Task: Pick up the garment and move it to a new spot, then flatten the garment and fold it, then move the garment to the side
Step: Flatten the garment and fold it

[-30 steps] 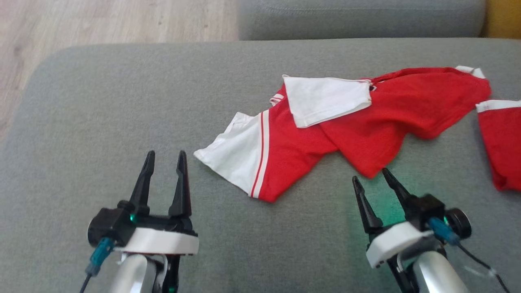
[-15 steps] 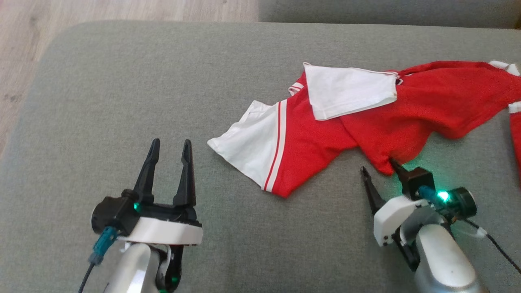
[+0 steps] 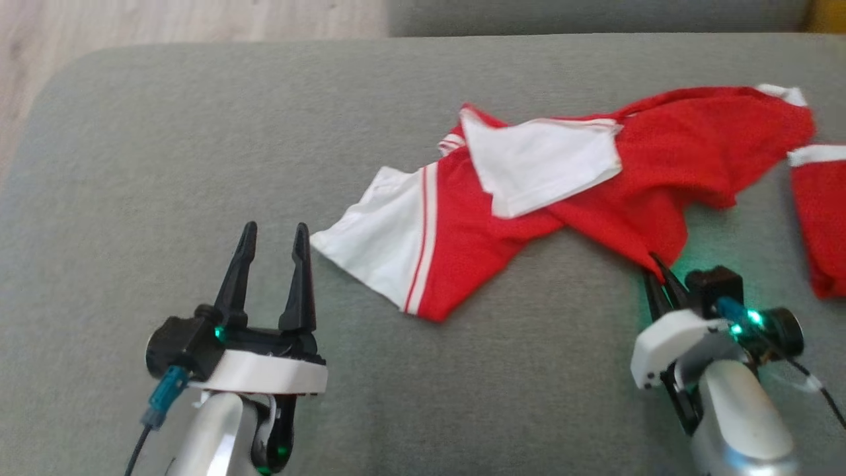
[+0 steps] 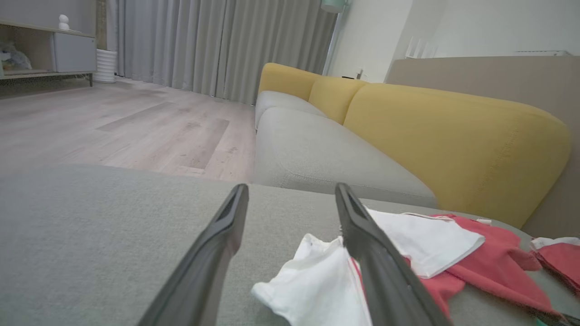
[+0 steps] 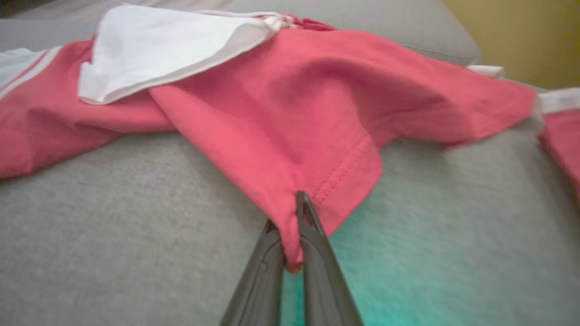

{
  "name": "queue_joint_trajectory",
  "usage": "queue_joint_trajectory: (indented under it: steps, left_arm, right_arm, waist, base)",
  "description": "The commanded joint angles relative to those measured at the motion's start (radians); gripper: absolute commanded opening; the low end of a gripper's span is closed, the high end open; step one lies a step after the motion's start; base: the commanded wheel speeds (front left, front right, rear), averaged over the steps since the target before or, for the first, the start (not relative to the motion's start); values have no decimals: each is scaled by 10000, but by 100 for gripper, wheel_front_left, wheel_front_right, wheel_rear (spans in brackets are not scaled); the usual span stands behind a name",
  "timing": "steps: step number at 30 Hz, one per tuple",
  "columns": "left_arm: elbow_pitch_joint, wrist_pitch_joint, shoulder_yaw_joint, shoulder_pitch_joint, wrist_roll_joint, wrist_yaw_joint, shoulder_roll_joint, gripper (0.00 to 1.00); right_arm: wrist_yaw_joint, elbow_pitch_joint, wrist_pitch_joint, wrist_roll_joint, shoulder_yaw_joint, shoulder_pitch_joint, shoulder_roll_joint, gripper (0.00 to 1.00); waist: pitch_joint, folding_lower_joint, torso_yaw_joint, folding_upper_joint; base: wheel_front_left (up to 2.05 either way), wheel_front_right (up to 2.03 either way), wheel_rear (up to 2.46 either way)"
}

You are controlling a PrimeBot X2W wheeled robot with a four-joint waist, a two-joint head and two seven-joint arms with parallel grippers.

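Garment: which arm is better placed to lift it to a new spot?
Right. The right gripper is shut on a red hem corner of the garment; the left gripper stands open beside the white sleeve, gripping nothing.

The garment [image 3: 595, 172] lies bunched, a white sleeve [image 3: 542, 165] flapped over its red body, so much of its cloth sits under its own folds. The strip of its near hem corner pinched inside the closed right pincer [image 3: 656, 268] is hidden. Right of the garment, the red shorts [image 3: 823, 218] are cut off by the head view's edge. In the left wrist view, a finger of the left pincer [image 4: 290, 190] covers part of the garment's other sleeve [image 4: 317, 290].
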Motion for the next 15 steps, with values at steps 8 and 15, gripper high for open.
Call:
queue_joint_trajectory:
  steps: [8, 15]
  left_arm:
    - [-400, -47, 495, -146, 18, 47, 21, 100]
    - [-413, -47, 370, -169, -35, 72, 21, 100]
  right_arm:
    - [-7, -1416, -87, -428, -1043, 1205, -16, 0]
    - [-7, -2556, 406, -695, -2128, 2024, -16, 0]
  waist:
    - [-531, -1, -1314, 0]
    - [-681, -1, -1605, 0]
  base:
    - [0, 0, 0]
    - [0, 0, 0]
